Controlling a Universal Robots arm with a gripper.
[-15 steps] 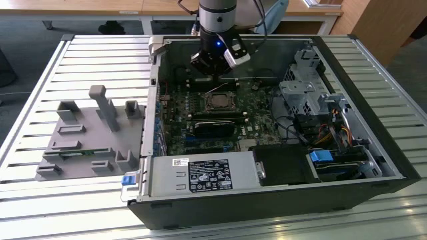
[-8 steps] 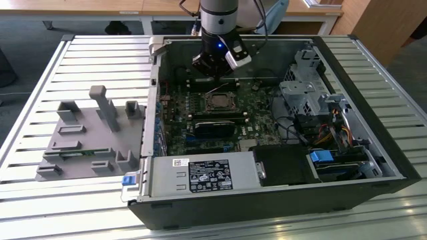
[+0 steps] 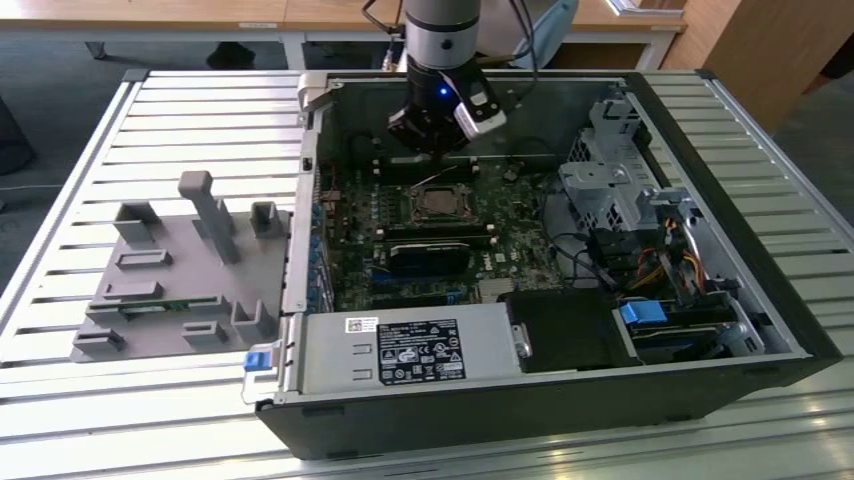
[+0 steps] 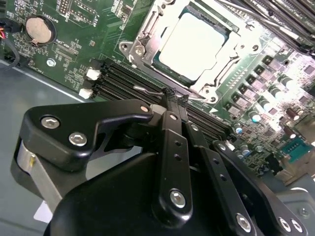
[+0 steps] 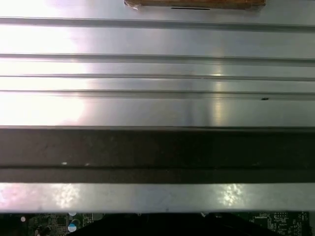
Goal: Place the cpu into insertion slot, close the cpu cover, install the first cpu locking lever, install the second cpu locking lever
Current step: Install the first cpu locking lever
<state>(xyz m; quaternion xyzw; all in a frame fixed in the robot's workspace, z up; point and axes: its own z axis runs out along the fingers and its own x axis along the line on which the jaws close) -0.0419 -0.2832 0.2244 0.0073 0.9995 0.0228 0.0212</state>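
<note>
Exterior view: case (image 3: 747, 330) lies open on slatted table (image 3: 80, 400). Gripper (image 3: 430, 140) hangs over green board (image 3: 350, 262), beside the cover (image 3: 438, 203). Second wrist view: closed fingers (image 4: 171, 110) sit by a thin wire lever (image 4: 150, 90) beside the cover (image 4: 147, 37), which frames the seated cpu (image 4: 194, 42).

A slatted metal table (image 3: 120, 120) carries several things directly. An open black computer case (image 3: 561, 410) lies on its side on the slats. A grey fixture plate (image 3: 160, 300) with upright blocks lies just beside the case, on the exterior view's left.
</note>
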